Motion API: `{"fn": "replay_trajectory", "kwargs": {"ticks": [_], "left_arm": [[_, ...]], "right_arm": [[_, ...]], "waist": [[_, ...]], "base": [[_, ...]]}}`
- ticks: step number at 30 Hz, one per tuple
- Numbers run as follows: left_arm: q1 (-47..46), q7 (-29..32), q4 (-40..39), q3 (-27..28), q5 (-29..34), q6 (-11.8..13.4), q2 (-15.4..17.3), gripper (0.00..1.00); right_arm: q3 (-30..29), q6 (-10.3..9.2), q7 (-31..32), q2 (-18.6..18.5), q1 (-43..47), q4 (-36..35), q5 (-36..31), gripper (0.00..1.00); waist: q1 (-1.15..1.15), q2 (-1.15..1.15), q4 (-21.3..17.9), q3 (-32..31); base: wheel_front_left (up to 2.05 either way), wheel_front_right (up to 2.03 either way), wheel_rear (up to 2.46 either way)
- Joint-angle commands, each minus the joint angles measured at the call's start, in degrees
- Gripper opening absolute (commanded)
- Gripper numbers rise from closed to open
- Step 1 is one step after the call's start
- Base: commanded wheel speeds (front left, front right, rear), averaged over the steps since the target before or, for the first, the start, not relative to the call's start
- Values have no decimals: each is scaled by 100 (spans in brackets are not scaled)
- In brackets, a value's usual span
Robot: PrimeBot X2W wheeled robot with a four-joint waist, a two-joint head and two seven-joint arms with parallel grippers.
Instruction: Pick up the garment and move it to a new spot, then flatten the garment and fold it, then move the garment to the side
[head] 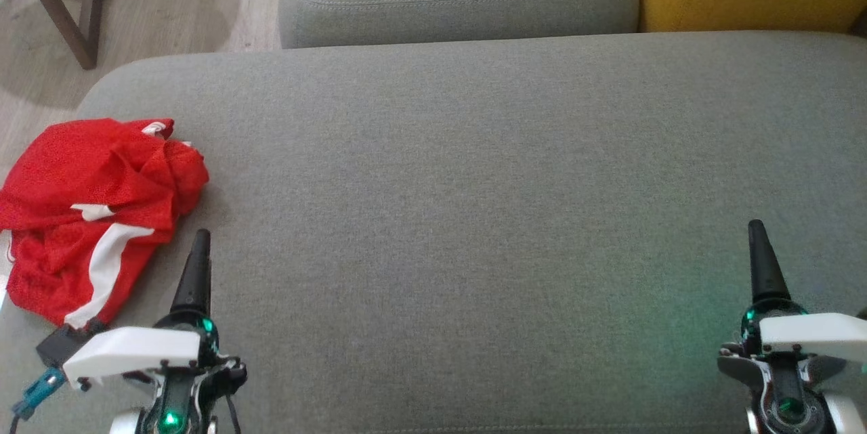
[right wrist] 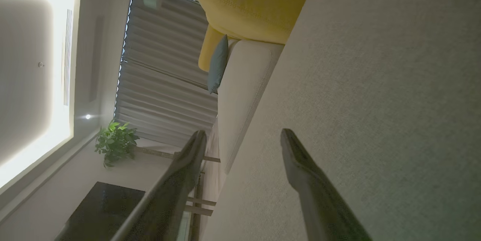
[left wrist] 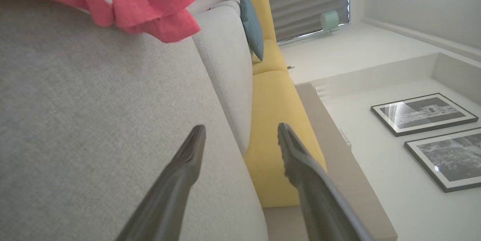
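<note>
The left gripper (left wrist: 241, 130) and right gripper (right wrist: 244, 132) both stand with jaws apart and empty over the grey cushion (head: 474, 217). The red garment (head: 95, 204) lies bunched at the cushion's left end, seemingly unflattened and unfolded, so every step looks outstanding

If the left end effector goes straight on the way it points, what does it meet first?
Probably the grey back cushion; the left end effector points over bare seat, beside the red garment. Height is unclear.
</note>
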Motion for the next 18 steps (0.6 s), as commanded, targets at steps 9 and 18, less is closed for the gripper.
{"fn": "replay_trajectory", "kwargs": {"ticks": [9, 18], "left_arm": [[-399, -196, -362, -24, 978, -20, 107, 100], [-411, -363, -451, -113, 1912, -15, 175, 100]], "right_arm": [[186, 31, -225, -191, -284, -361, -1014, 100], [338, 39, -396, -227, -310, -465, -1819, 100]], "waist": [[0, 0, -4, 6], [0, 0, -2, 16]], "base": [[0, 0, 0], [0, 0, 0]]}}
